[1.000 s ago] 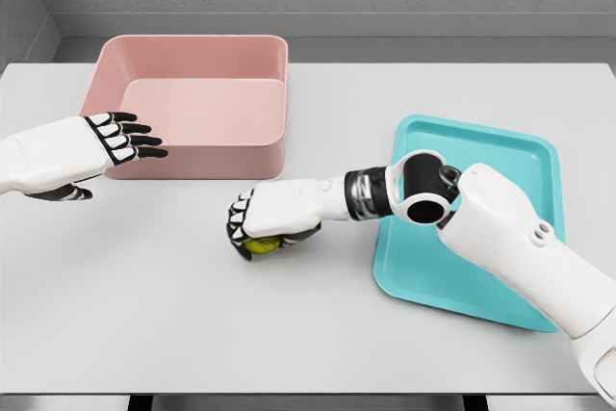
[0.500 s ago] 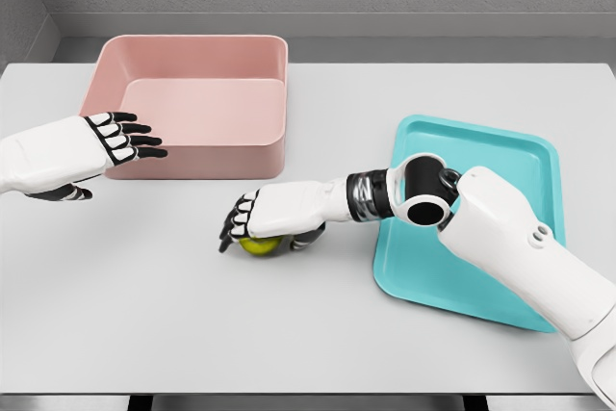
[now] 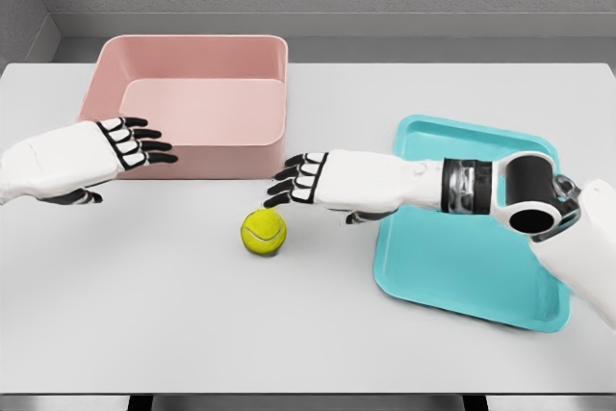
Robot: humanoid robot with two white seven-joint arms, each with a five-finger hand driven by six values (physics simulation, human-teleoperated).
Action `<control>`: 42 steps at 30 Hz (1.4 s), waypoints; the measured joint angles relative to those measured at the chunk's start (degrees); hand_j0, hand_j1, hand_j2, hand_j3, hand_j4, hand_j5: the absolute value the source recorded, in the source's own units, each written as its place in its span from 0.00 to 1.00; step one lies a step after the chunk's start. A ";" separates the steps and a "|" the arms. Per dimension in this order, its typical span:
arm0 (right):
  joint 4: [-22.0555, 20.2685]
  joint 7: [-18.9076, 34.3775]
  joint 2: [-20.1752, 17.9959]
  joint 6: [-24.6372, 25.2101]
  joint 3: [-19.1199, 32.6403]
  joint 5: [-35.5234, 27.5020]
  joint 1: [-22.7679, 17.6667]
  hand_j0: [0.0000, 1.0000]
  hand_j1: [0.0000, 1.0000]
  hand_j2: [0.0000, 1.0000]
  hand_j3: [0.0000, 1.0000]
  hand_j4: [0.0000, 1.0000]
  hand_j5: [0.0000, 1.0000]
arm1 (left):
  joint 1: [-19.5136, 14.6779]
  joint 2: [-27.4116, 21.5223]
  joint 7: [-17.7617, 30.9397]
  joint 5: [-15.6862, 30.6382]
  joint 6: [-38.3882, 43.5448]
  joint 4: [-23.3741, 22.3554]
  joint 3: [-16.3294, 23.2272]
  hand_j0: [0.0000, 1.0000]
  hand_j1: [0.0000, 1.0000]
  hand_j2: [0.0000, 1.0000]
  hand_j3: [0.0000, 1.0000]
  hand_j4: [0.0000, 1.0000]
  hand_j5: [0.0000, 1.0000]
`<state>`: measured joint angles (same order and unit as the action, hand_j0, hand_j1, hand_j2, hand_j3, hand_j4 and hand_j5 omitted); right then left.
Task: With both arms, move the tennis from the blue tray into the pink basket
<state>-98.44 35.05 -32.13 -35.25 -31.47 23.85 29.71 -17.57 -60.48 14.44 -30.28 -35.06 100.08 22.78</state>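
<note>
Table point(image 3: 144, 334), pale grey, with a grey wall behind: we list on it a pink basket point(image 3: 192, 64) at the far left and a blue tray point(image 3: 520, 151) at right. Tennis ball point(image 3: 263, 232) lies on the bare surface between them, touching neither. We note the right hand point(image 3: 322, 180) flat, fingers spread, just above and beside the ball, holding nothing. Left hand point(image 3: 96, 153) likewise spread, before the basket's front wall.
</note>
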 measured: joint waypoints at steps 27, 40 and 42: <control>-1.82 -0.02 -1.34 0.08 49.01 -18.53 -30.51 1.00 1.00 1.00 1.00 1.00 1.00 | -16.00 13.67 1.35 -4.13 -0.01 -0.42 21.73 1.00 1.00 1.00 1.00 1.00 1.00; -2.68 -0.02 -1.05 0.08 43.36 -18.36 -28.22 1.00 1.00 1.00 1.00 1.00 1.00 | -16.44 17.02 1.32 -3.99 -0.01 -3.95 25.29 1.00 1.00 1.00 1.00 1.00 1.00; -2.69 -0.02 -0.88 0.07 42.79 -18.33 -28.31 1.00 1.00 1.00 1.00 1.00 1.00 | -16.44 17.50 1.32 -3.96 -0.01 -4.29 25.55 1.00 1.00 1.00 1.00 1.00 1.00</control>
<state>-101.13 35.03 -33.01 -35.17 11.32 5.52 1.41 -34.01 -42.98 15.75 -34.25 -35.08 95.79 48.32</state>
